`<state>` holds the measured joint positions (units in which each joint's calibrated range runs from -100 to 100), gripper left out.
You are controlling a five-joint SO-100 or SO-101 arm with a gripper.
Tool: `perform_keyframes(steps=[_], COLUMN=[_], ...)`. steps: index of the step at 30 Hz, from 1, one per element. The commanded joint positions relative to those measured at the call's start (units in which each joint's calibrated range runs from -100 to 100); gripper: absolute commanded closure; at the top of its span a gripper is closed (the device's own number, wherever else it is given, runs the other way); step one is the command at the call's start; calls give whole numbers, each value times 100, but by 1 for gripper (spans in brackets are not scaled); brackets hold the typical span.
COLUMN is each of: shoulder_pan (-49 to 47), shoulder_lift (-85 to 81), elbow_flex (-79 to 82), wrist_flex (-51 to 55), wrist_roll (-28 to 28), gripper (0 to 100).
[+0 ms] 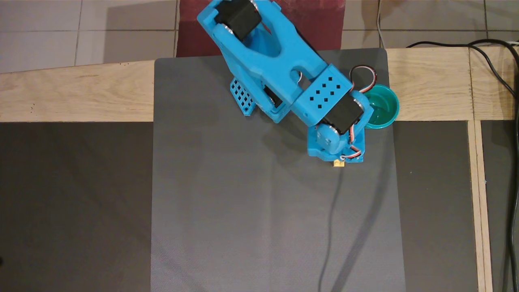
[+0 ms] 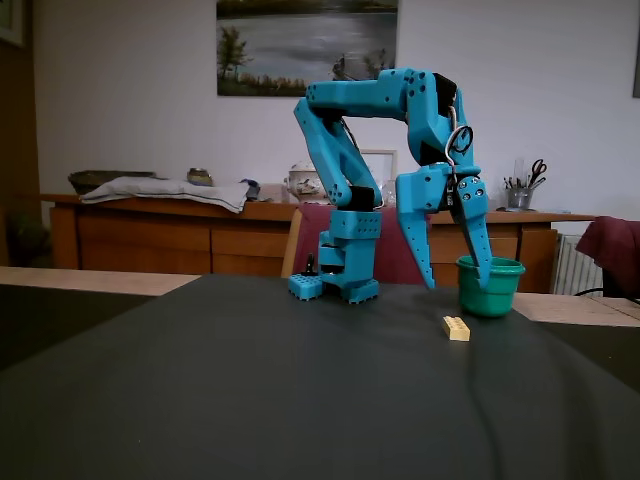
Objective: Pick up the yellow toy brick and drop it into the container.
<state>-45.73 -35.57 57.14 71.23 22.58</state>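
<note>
The yellow toy brick [image 2: 457, 328] lies flat on the grey mat [image 2: 300, 380], a little in front of the cup. In the overhead view only its edge [image 1: 339, 163] shows under the blue wrist. My gripper [image 2: 456, 285] points straight down above the brick, open and empty, with its fingertips well clear of the mat. The teal-green cup [image 2: 490, 286] stands upright to the right of the gripper; one finger overlaps its left rim in the fixed view. In the overhead view the cup [image 1: 383, 107] sits at the mat's right edge, partly covered by the arm.
The blue arm base [image 2: 345, 280] stands at the back of the mat. A black cable [image 1: 500, 77] runs along the table's right side. The wooden table frame [image 1: 77, 93] borders the mat [image 1: 243, 202] at the back.
</note>
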Motion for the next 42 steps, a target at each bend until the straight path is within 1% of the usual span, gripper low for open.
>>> perform_keyframes(steps=[1,5,7,15,19,30,39,40,42], shoulder_pan=[-135,-127,-135,-143,-150,-143,-143,-127,-119], shoulder_lift=[16,16,16,66,564,1314,1525,1525,1525], elbow_flex=[387,694,676,703,776,604,442,442,442], wrist_flex=[-401,-730,-757,-1174,-1476,-1539,-1521,-1521,-1512], wrist_roll=[-16,-5,-5,0,21,99,94,94,110], gripper=[77,71,71,71,71,71,71,73,81])
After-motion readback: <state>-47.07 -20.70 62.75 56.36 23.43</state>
